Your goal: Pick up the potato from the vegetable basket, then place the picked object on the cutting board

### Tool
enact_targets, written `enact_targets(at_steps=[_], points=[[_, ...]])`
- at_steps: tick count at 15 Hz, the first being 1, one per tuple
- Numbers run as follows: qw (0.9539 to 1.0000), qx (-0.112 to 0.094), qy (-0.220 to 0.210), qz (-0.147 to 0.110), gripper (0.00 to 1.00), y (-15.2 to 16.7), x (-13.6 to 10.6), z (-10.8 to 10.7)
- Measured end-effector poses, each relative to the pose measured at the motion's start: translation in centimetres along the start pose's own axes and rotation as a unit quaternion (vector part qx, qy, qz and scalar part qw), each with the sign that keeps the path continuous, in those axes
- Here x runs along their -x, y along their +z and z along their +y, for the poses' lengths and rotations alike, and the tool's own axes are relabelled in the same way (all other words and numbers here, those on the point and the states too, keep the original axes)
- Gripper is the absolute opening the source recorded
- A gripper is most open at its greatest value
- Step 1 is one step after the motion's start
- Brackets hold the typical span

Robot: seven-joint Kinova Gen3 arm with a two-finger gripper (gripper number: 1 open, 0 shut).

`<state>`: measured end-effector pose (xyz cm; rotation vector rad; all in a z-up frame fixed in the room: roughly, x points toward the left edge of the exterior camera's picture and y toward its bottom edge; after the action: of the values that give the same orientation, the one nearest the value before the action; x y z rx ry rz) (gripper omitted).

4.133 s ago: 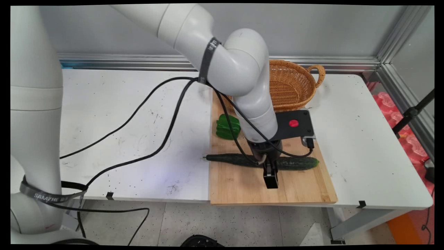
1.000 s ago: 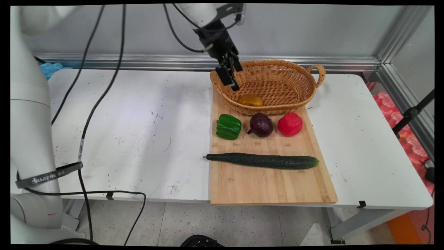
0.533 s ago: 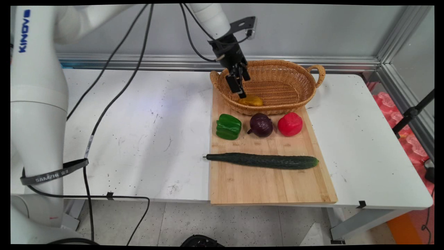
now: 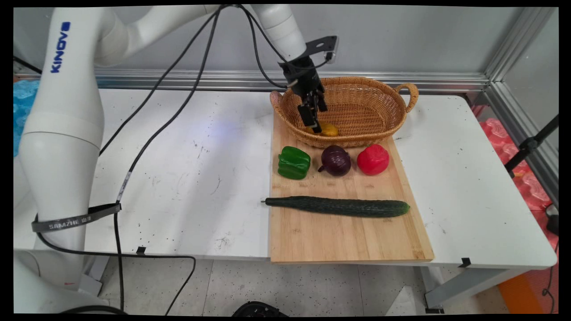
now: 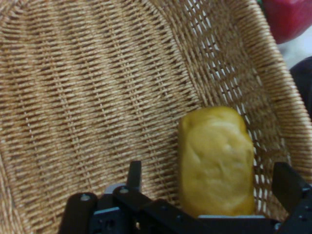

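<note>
The tool (image 5: pixel 209 187) stood wide apart inside the basket (image 4: pixel 370 96), holding nothing, with one finger (image 5: pixel 134 175) on one side of the yellow pepper (image 5: pixel 217 158) and the other at the far side of it. In the hand view the yellow pepper lay directly ahead of the tool, between the fingers, with clear gaps on both sides; whether the tool touched it could not be told. The pepper's long axis ran away from the tool, roughly in line with its approach. It rested on the wicker floor against the basket's near wall. In the main view, working from the near edge of the bench (image 4: pixel 468 178), the board (image 4: pixel 348 236) lay on the bench with its front portion bare. The cucumber (image 4: pixel 339 207) lay across the board, its long axis running left to right. Behind it stood a row of three items, apart from one another: the green pepper (image 4: pixel 294 162) at the left, the onion (image 4: pixel 336 160) in the middle, and the red pepper (image 4: pixel 373 159) at the right. The basket sat at the board's far end, just behind this row. The tool (image 4: pixel 315 121) entered the basket from above on its left side, tilted, with the yellow pepper (image 4: pixel 329 129) at its tips. The basket wall stood close beside the pepper; nothing else lay in the basket.
</note>
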<state>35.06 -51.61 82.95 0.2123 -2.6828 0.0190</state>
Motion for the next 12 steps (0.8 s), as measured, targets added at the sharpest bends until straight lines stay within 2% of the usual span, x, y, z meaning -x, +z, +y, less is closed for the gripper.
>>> enact_targets(at_steps=[7, 8, 12], points=[[0.9999, 0.010, 0.011, -0.006, 1.00, 2.2, -0.3, -1.1], [0.9998, 0.012, 0.014, -0.007, 0.00, 2.3, -0.3, -1.2], [0.9994, 0.016, 0.027, -0.012, 0.00, 2.0, -0.3, -1.4]])
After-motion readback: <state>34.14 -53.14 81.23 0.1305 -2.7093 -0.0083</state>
